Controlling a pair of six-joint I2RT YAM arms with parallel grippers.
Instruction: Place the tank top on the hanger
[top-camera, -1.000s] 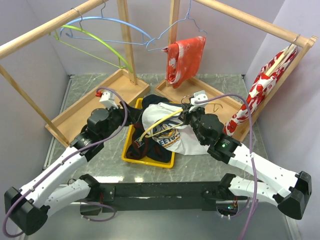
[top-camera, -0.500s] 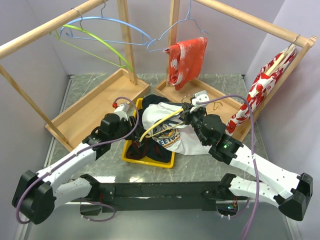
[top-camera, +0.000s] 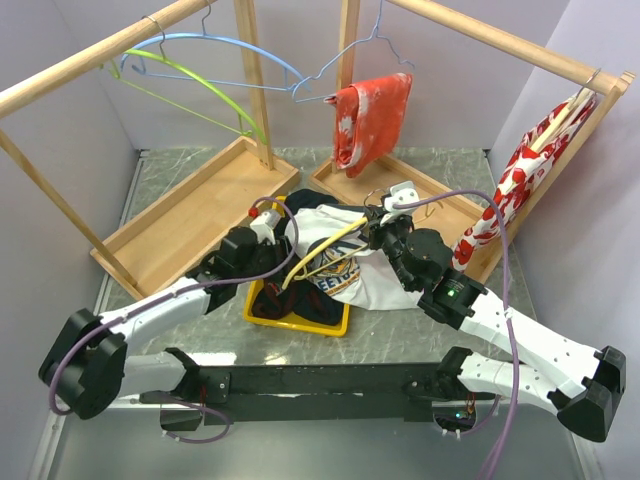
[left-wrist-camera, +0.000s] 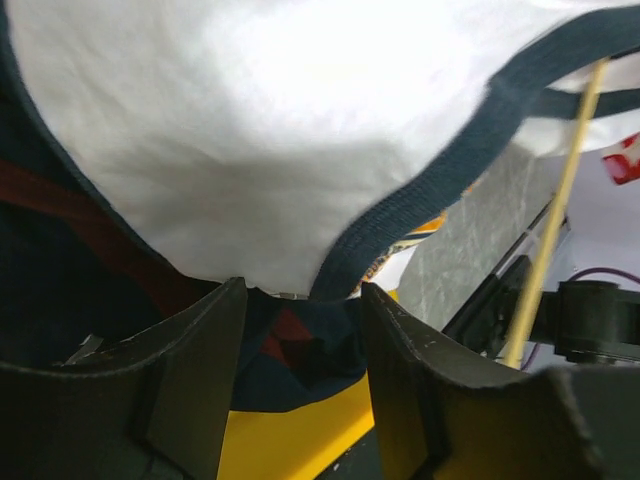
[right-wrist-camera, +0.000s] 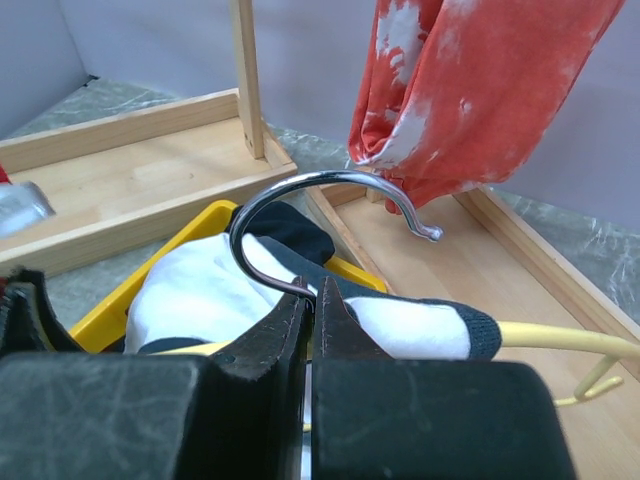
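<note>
L hand (left-wrist-camera: 300, 300) has been swung in from the side & reached fwd; tank top (left-wrist-camera: 250, 130) hem is now met right above its spread fingers (left-wrist-camera: 200, 380).

graphic print on the tank top (top-camera: 345, 275), lettering too small and creased to read, nothing else legible
</note>
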